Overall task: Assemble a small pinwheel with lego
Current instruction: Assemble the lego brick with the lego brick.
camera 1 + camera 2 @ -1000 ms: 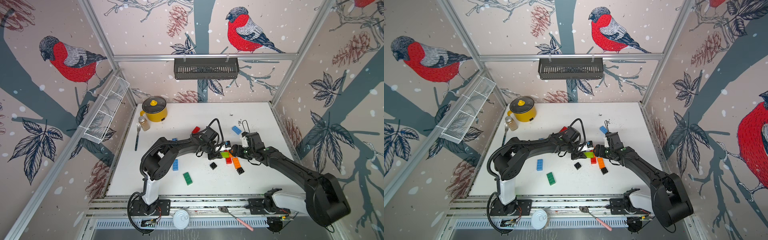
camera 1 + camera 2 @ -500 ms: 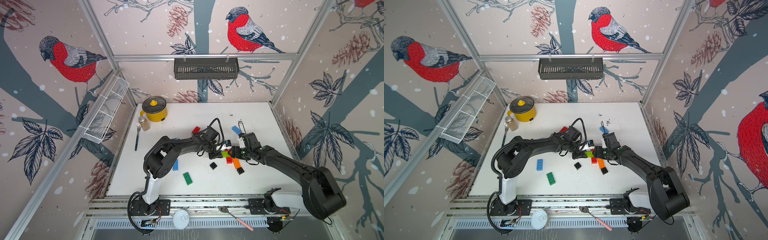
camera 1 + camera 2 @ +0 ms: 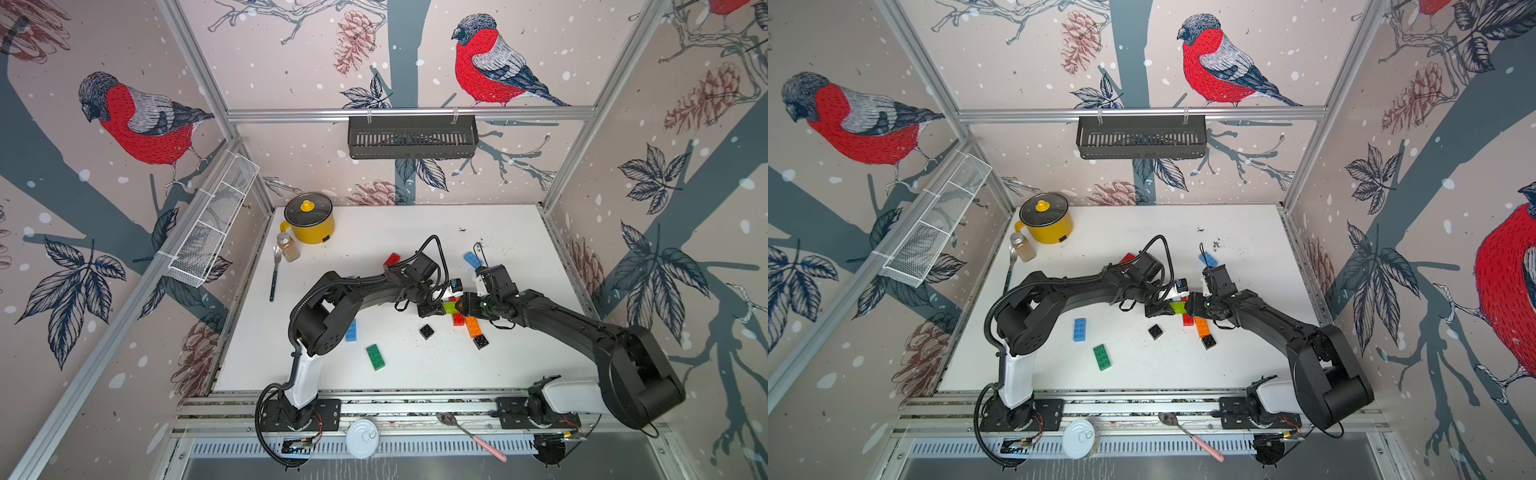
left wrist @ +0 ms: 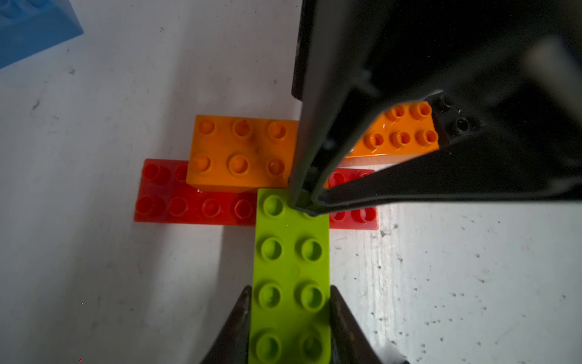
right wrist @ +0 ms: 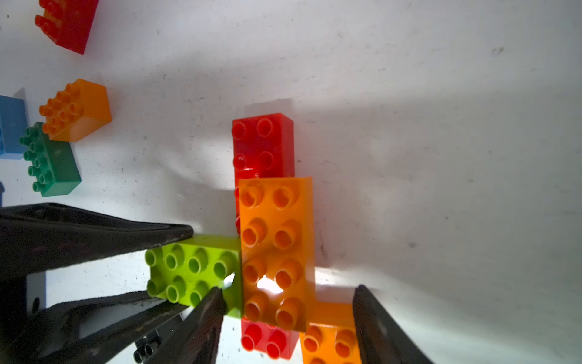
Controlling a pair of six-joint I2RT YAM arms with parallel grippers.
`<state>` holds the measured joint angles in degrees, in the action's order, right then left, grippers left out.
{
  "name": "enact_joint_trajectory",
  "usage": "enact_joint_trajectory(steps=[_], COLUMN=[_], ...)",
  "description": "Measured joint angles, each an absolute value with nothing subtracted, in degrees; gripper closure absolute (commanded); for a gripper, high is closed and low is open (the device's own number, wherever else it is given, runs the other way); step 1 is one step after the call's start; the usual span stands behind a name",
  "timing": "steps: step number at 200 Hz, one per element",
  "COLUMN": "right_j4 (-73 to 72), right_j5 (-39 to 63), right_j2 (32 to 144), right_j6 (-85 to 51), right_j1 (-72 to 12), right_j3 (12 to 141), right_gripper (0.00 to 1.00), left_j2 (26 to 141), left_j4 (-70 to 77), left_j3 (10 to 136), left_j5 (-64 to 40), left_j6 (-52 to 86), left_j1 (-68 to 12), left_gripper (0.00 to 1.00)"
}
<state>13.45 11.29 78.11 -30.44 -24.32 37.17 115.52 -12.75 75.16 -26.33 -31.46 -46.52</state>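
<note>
My left gripper (image 4: 291,291) is shut on a lime lego brick (image 4: 291,268), gripping its long sides; its far end rests on a red brick (image 4: 189,205) beside an orange brick (image 4: 239,151) stacked on that red one. My right gripper (image 5: 289,288) is open and straddles the orange brick (image 5: 277,236). One of its fingers (image 5: 208,312) touches the lime brick (image 5: 192,268) at its end. A second orange brick (image 5: 330,334) lies by the other finger. In both top views the grippers meet at the lime brick (image 3: 449,307) (image 3: 1177,307) at mid-table.
Loose lego lies around: two black squares (image 3: 426,331) (image 3: 481,341), a dark green brick (image 3: 375,356), blue bricks (image 3: 351,330) (image 3: 472,259), a red brick (image 3: 391,259). At the back left stand a yellow pot (image 3: 309,218) and a jar (image 3: 288,246), with a fork (image 3: 274,274) beside them.
My right gripper has come down by the lime brick and its jaws have narrowed. The left arm has held still with the lime brick.
</note>
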Motion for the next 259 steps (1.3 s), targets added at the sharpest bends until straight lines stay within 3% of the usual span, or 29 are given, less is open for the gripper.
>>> enact_joint_trajectory(steps=[115,143,169,176,187,193,196,259], right_j4=[10.4,10.4,10.4,10.5,10.4,10.3,10.2,10.6], right_j5=[9.2,9.3,9.5,10.2,11.1,11.6,11.6,13.7], right_j2=[80.4,80.2,81.1,81.6,82.1,82.3,82.4,82.7], right_j6=[-34.5,-34.5,-34.3,-34.3,-34.3,-34.3,-34.3,-34.5], right_j1=[-25.5,-25.6,-25.7,-25.7,-25.8,-25.8,-25.8,-25.8], right_j3=[37.1,37.5,38.7,39.1,39.5,39.6,39.6,39.8], right_gripper=[0.4,0.39,0.38,0.37,0.37,0.36,0.36,0.34], left_j2=[116.7,116.7,116.7,116.5,116.1,115.6,115.5,109.5], left_j4=[-14.2,-14.6,-14.6,-14.7,-14.6,-14.6,-14.6,-13.2], left_j3=[77.3,77.6,77.6,77.6,77.6,77.6,77.6,75.7], left_j5=[-24.9,-25.1,-25.2,-24.6,-24.0,-23.9,-23.9,-24.2], left_j6=[-31.4,-31.3,-31.3,-30.9,-30.5,-30.4,-30.5,-29.1], left_j1=[-45.8,-45.5,-44.7,-44.5,-44.2,-44.0,-43.9,-43.0], left_gripper=[0.84,0.71,0.54,0.42,0.31,0.09,0.03,0.02])
